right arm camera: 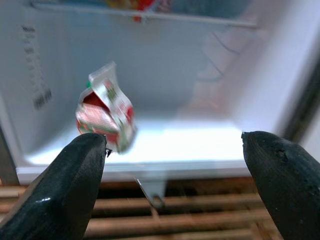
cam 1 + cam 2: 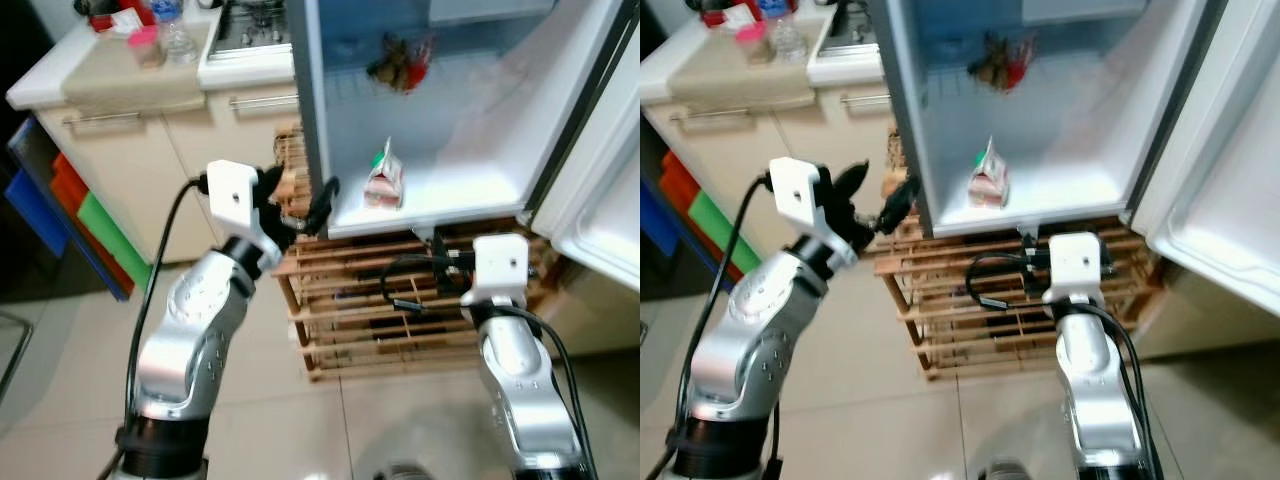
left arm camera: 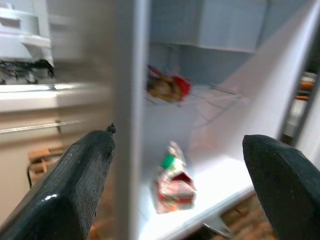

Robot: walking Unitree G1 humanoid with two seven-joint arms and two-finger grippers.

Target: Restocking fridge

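The fridge point(image 2: 450, 190) stands open in front of me. A small red and white carton point(image 2: 384, 180) with a green cap stands upright at the front left of its bottom floor. A red and brown packet point(image 2: 402, 62) lies on the wire shelf above. My left gripper point(image 2: 300, 200) is open, held beside the fridge's left wall, level with the carton point(image 3: 174, 182). My right gripper point(image 1: 174, 142) is open too, low before the fridge's front lip, with the carton point(image 1: 105, 115) a short way beyond its fingers. Neither gripper holds anything.
The fridge door point(image 2: 600, 200) hangs open on the right. A wooden slatted rack point(image 2: 380, 310) sits under the fridge. A kitchen counter point(image 2: 120, 70) with a hob and bottles runs at the back left, with coloured bins point(image 2: 80, 200) beside it. Tiled floor lies below.
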